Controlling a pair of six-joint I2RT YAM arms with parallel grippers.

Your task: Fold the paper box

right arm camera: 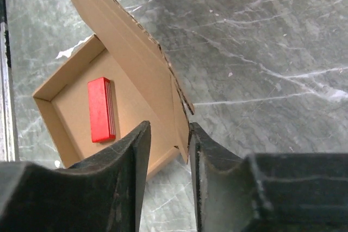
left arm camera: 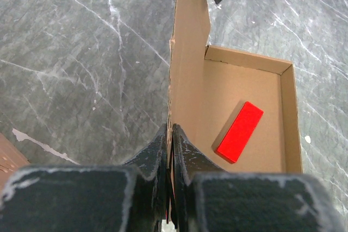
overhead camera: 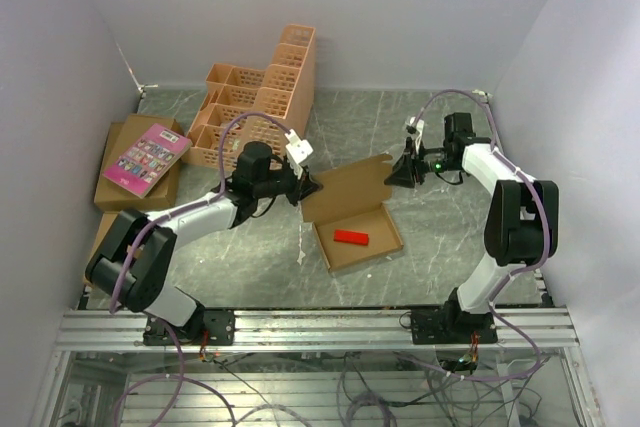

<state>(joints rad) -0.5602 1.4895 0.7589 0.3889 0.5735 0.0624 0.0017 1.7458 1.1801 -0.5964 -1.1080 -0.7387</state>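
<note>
The paper box (overhead camera: 365,237) is a shallow brown cardboard tray in the middle of the table, with its lid (overhead camera: 350,185) raised at the back. A red block (overhead camera: 351,237) lies inside it; the block also shows in the left wrist view (left arm camera: 239,131) and the right wrist view (right arm camera: 101,109). My left gripper (overhead camera: 308,187) is shut on the lid's left edge (left arm camera: 187,52). My right gripper (overhead camera: 398,173) is open, its jaws on either side of the lid's right side flap (right arm camera: 179,107), with a gap on the left side.
An orange lattice crate (overhead camera: 255,102) stands at the back left. A pink book (overhead camera: 146,155) lies on brown closed cartons (overhead camera: 125,192) at the left edge. Grey walls close in on three sides. A metal rail (overhead camera: 320,327) runs along the near edge.
</note>
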